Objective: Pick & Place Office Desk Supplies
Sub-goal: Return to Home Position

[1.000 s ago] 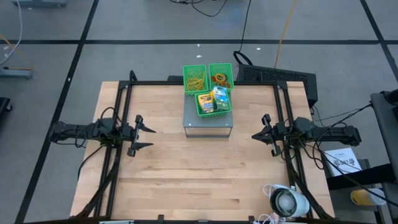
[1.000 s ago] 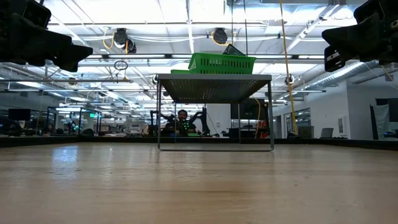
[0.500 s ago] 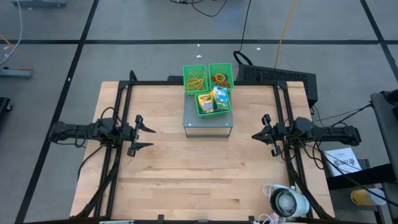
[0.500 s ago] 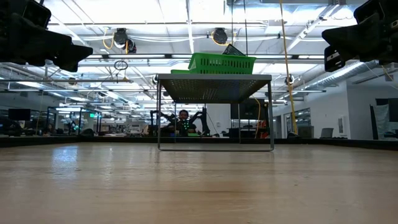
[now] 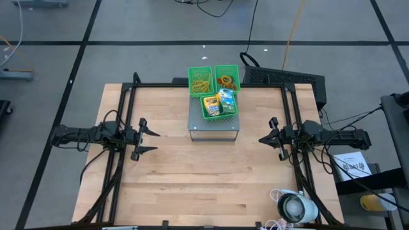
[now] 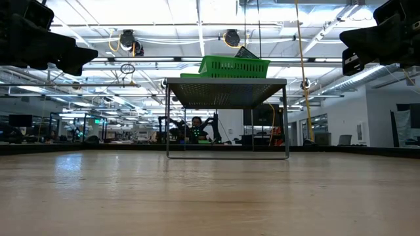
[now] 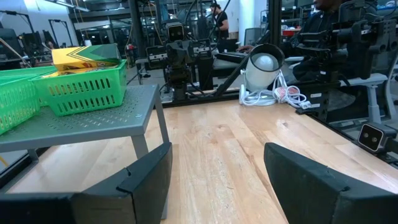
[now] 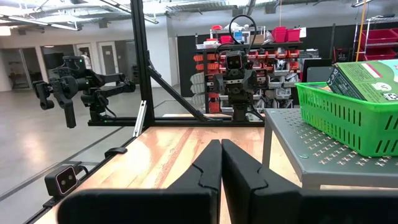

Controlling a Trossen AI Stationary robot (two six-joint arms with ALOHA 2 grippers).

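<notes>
The rubber bands (image 5: 200, 79) lay in the back left bin (image 5: 190, 69) on the shelf (image 5: 215, 128). The coloured rings (image 5: 226, 81) lay in the back right bin (image 5: 237, 69) just beside it. The crayon box (image 5: 210, 105) and the packet (image 5: 227, 100) stood side by side in the front bin (image 5: 220, 115), with the crayon box on the left. The shelf stood at the far edge of the table (image 5: 192, 185), about midway across. The left gripper (image 5: 152, 140) hung above the table's left side, well apart from the shelf and pointing inward, its fingers spread wide and empty. The right gripper (image 5: 262, 138) hung opposite it above the right side, fingers pressed together and holding nothing. A white round device (image 5: 294, 207) with cables sat at the table's near right corner.
</notes>
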